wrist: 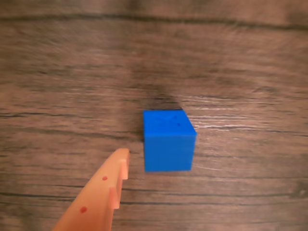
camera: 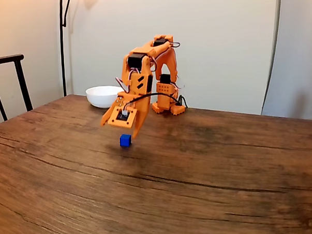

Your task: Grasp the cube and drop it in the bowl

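One blue cube (camera: 125,140) on the wooden table (camera: 211,187), just below the gripper (camera: 133,132); one white bowl (camera: 104,96) well behind the gripper; one orange arm (camera: 144,76); one dark chair (camera: 9,77) off left

The claw (camera: 129,129) hangs just above the cube (camera: 125,140) on the table (camera: 211,187).

The small bright-blue plastic cube (camera: 125,140) sits on the brown wood-grain bench (camera: 211,187), out in front of the orange plastic robot arm (camera: 143,71), whose base stands near the bench's far edge. The arm's hand (camera: 131,129) hangs just above and beside the cube. In the wrist view one orange fingertip (wrist: 119,161) lies just left of the cube (wrist: 169,142), apart from it. The round glossy white bowl (camera: 104,96) rests on the bench behind and to the left of the cube, left of the arm's base. A dark chair (camera: 9,82) stands beyond the bench's left end.
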You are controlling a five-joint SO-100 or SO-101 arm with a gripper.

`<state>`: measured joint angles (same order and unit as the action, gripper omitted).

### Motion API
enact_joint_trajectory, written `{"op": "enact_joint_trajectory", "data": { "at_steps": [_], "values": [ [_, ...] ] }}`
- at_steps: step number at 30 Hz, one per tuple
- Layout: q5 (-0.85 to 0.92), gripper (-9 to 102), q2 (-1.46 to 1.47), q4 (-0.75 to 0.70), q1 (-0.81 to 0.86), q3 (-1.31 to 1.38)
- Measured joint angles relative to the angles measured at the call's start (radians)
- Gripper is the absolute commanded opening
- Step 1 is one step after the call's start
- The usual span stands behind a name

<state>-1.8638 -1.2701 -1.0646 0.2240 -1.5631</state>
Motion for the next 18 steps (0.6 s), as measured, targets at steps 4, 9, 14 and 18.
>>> {"op": "enact_joint_trajectory", "data": {
  "at_steps": [4,9,14,18],
  "values": [
    [0.0,53,0.032,0.002,-0.009,0.002],
    [0.0,53,0.071,0.003,-0.006,0.006],
    [0.0,45,0.087,0.008,-0.008,0.018],
    [-0.011,34,0.089,0.061,-0.009,0.02]
  ]
}}
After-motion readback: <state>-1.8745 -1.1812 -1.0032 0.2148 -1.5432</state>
